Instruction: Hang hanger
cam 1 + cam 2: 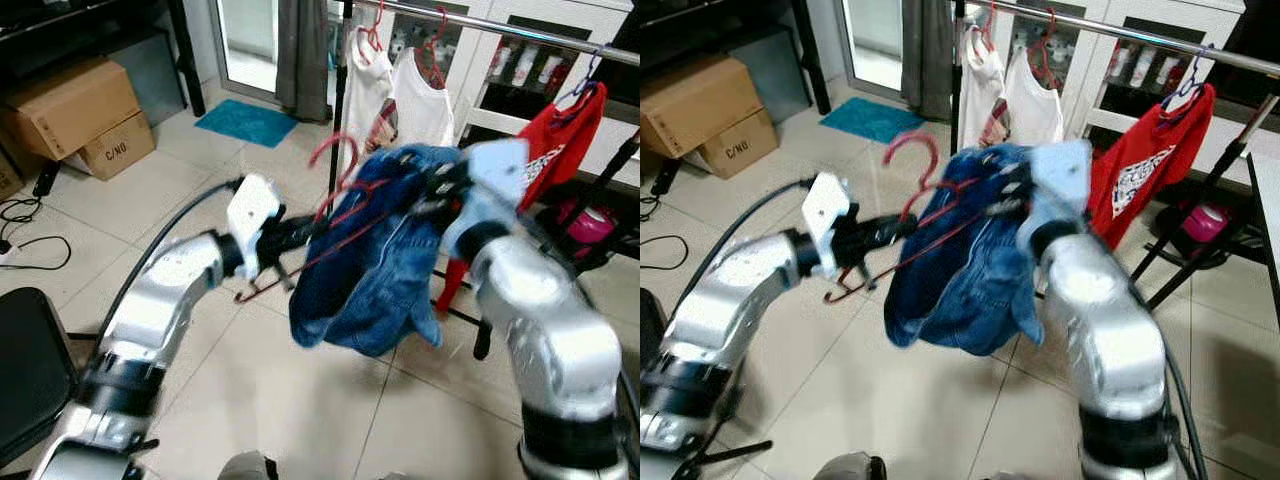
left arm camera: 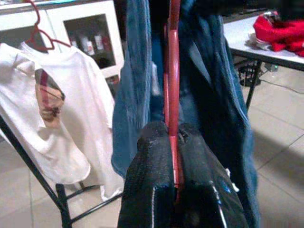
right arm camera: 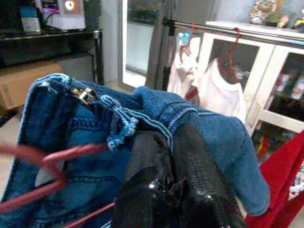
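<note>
A red wire hanger (image 1: 335, 205) is partly inside a blue denim garment (image 1: 375, 265) in front of me, held up between both arms. My left gripper (image 1: 295, 232) is shut on the hanger's upper shoulder, near the hook; in the left wrist view its fingers (image 2: 156, 156) pinch the red hanger (image 2: 172, 80) with denim (image 2: 213, 95) behind. My right gripper (image 1: 437, 190) is shut on the denim's top edge; its fingers (image 3: 190, 152) clamp the denim fabric (image 3: 156, 111) in the right wrist view. The hanger's hook (image 1: 912, 152) points up, below and short of the metal rail (image 1: 520, 30).
The clothes rack holds two white shirts (image 1: 420, 100) on red hangers and a red shirt (image 1: 555, 145) on a purple hanger. Its black legs (image 1: 590, 200) spread over the tiled floor. Cardboard boxes (image 1: 75, 115) and cables (image 1: 25, 225) lie left; a black seat (image 1: 30, 370) is near my left side.
</note>
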`<state>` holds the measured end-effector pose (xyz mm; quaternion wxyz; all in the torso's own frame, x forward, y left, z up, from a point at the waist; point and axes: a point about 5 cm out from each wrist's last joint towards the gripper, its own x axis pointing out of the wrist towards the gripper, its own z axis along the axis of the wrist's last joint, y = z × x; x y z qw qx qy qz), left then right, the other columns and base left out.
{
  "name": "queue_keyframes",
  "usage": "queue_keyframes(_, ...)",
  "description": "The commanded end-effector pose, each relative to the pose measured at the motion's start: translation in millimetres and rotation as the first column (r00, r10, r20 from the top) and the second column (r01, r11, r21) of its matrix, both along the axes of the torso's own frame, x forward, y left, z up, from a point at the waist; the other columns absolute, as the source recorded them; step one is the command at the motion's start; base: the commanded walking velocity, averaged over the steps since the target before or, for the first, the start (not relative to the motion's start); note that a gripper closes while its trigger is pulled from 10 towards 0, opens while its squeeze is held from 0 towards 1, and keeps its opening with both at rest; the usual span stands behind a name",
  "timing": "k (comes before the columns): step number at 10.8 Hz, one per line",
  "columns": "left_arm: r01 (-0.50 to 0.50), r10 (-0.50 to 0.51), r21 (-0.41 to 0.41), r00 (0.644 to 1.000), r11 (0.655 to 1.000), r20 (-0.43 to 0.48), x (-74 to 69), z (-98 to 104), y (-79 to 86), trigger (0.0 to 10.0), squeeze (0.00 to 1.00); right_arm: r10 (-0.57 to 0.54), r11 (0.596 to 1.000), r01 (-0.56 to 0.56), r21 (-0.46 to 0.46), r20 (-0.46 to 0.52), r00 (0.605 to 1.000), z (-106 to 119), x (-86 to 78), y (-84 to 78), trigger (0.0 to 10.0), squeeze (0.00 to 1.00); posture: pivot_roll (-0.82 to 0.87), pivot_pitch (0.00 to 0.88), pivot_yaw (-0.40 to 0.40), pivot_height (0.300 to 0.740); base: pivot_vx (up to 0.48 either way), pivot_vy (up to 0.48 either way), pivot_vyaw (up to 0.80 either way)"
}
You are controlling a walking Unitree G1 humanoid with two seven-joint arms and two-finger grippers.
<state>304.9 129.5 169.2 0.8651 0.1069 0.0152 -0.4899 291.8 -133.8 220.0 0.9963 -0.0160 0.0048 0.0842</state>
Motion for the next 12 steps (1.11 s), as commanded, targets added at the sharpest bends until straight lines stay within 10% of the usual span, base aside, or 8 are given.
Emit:
queue_keyframes(1,0.053,-0.053,0.023,0.999,0.998,-0.006,-5.9,0.8,-2.7,0.0,0.0,-0.013,1.0,0.013,0.014,0.06,0.998,12.8,3.8,-6.6,0.0,0.0,0.04,0.004,-0.025,0.74,0.0,0.0,0.0)
queue_keyframes(6,0.181,-0.18,0.014,0.981,0.983,-0.076,-47.9,17.2,25.3,0.0,0.0,-0.171,0.985,0.174,0.017,-0.11,0.979,-26.5,36.9,-74.9,0.0,0.0,0.05,0.004,-0.024,0.74,0.0,0.0,0.0)
queue_keyframes(9,0.033,-0.041,-0.091,0.995,0.995,-0.091,-57.5,24.2,45.0,0.0,0.0,-0.26,0.95,0.292,0.108,-0.237,0.936,-79.0,15.0,-111.8,0.0,0.0,0.06,0.017,-0.028,0.74,0.0,0.0,0.0)
queue_keyframes(10,-0.084,0.079,-0.057,0.993,0.995,-0.082,-55.1,16.7,53.7,10.0,0.0,-0.234,0.949,0.276,0.15,-0.251,0.939,-85.9,4.1,-109.9,0.0,0.0,0.06,0.023,-0.031,0.74,0.0,0.0,0.0)
queue_keyframes(11,-0.222,0.219,-0.02,0.971,0.975,-0.095,-45.9,6.8,58.1,10.0,0.0,-0.195,0.953,0.244,0.178,-0.251,0.948,-89.0,-2.0,-102.0,0.0,0.0,0.06,0.026,-0.035,0.74,0.0,0.0,0.0)
queue_keyframes(12,-0.377,0.373,-0.043,0.924,0.925,-0.089,-34.0,0.0,58.7,10.0,0.0,-0.143,0.947,0.208,0.246,-0.26,0.955,-92.2,-10.0,-81.0,10.0,0.0,0.07,0.031,-0.041,0.74,0.0,0.0,0.0)
